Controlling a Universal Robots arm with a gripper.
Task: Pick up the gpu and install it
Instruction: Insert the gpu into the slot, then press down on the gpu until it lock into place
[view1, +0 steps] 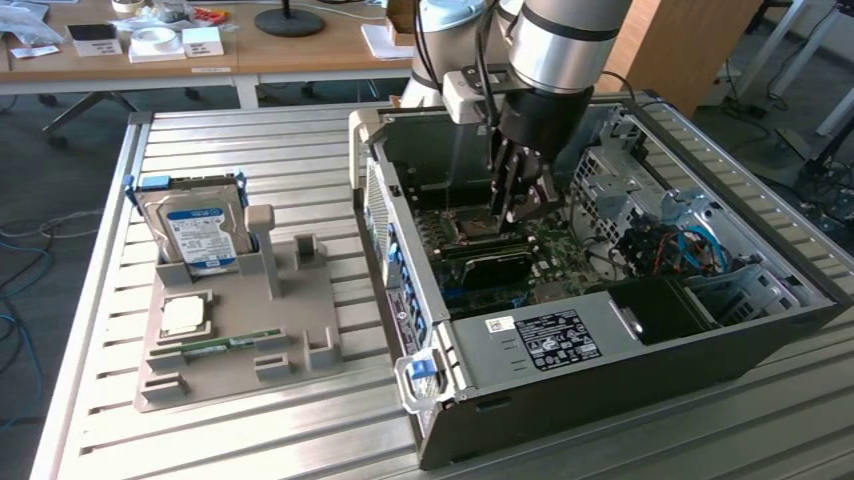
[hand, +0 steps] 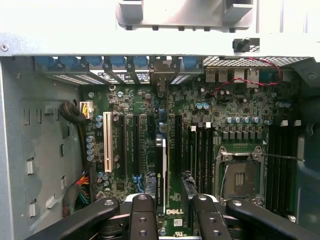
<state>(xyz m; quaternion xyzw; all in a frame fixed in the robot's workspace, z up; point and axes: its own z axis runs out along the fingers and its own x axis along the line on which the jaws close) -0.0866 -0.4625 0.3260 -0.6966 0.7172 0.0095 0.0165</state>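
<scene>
Furthest left on the worktop (view1: 267, 440) stands a hard drive (view1: 198, 232); right of it, inside the open PC case (view1: 601, 340), the gripper (view1: 518, 205) hangs low, spread either side of the gpu (hand: 161, 165), which stands edge-on at a motherboard slot. Risk: if the card's only half seated, a nudge could tilt it & strain the slot.

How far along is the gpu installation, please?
Done: the gpu is off the grey holder and inside the computer case. In hand: it stands edge-on on the motherboard, directly under the gripper. Left: I cannot tell whether it is fully seated.
</scene>
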